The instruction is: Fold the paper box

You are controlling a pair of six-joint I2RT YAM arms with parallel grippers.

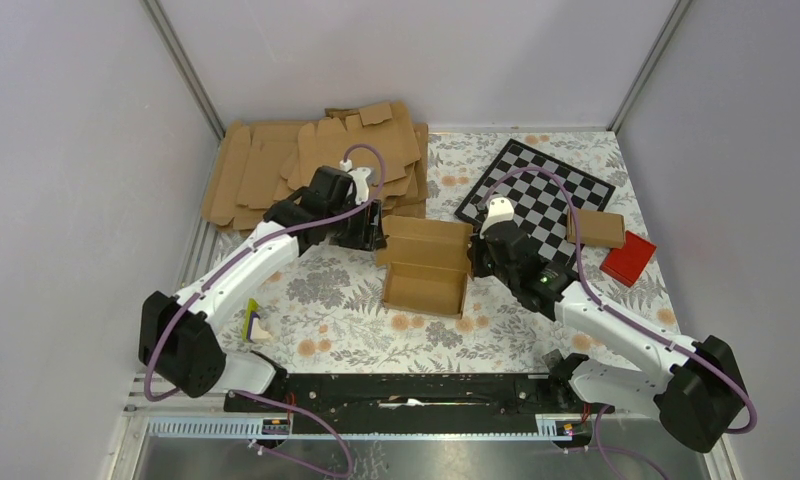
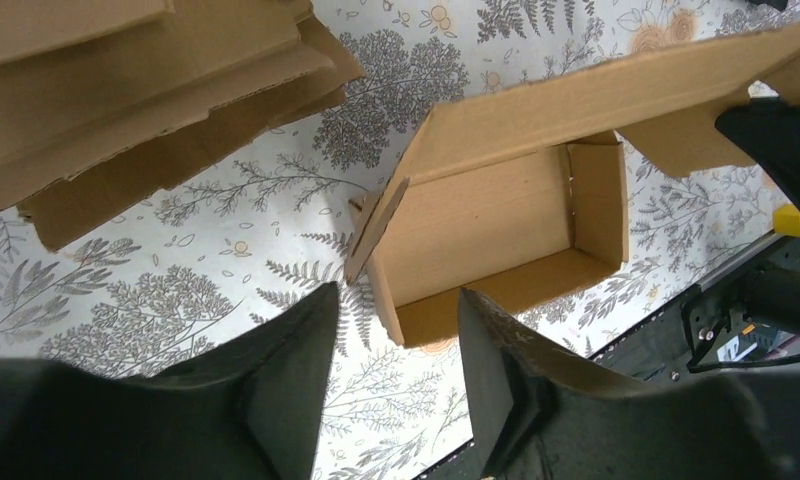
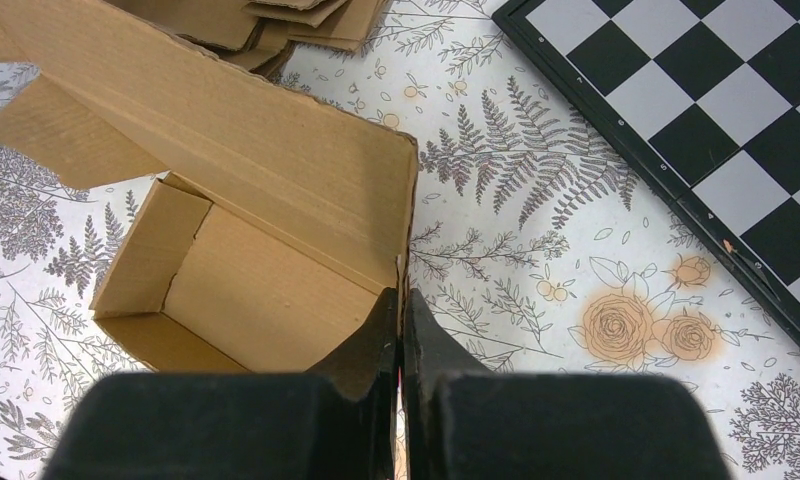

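The paper box [image 1: 426, 285] sits mid-table as an open brown tray, with its lid flap standing up along the far side. Its inside shows in the left wrist view [image 2: 486, 215] and in the right wrist view [image 3: 266, 300]. My right gripper [image 1: 481, 262] is at the box's right end, its fingers [image 3: 400, 295] shut on the lid's right side flap. My left gripper [image 1: 373, 232] hovers by the box's far left corner. Its jaws [image 2: 397, 292] stand open with nothing between them, and the box corner lies just past the fingertips.
A thick stack of flat brown card sheets [image 1: 306, 165] fills the back left, also in the left wrist view [image 2: 126, 90]. A chessboard [image 1: 536, 195] lies back right, with a small brown carton [image 1: 596, 228] and a red block [image 1: 628, 258] beside it. A small yellow-white item [image 1: 254, 325] lies front left.
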